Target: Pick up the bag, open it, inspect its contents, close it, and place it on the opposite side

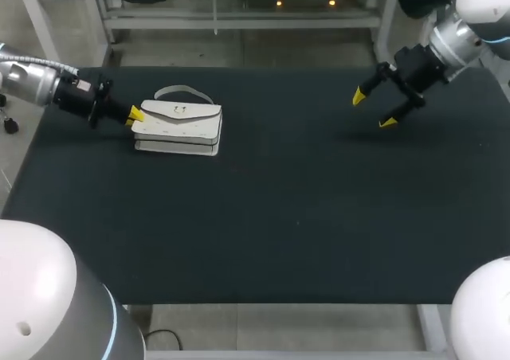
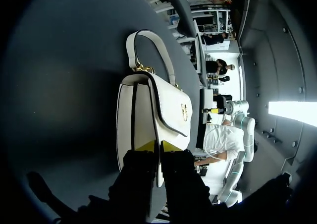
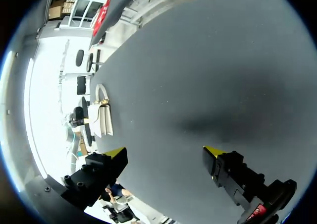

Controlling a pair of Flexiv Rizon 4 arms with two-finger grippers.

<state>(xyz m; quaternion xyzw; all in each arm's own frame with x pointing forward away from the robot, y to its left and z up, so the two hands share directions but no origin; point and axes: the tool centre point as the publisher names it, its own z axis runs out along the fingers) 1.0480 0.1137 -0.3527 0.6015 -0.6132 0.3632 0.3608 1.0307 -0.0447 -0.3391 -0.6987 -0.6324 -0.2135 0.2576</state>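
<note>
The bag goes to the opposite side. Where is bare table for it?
Bare table from the bag across to under the right tool, and all along the near edge. Crowded only far left: bag, left tool.

A white bag (image 1: 178, 127) lies flat on the dark bench (image 1: 279, 217), in its far left part, flap up and handle arched toward the far edge. My left arm (image 1: 36, 83) comes in low from the left, and its jaws' yellow tips (image 1: 135, 115) sit close together against the bag's left end. My right arm (image 1: 458, 37) hangs over the far right corner, jaws spread wide with yellow tips (image 1: 359, 97), well apart from the bag.
</note>
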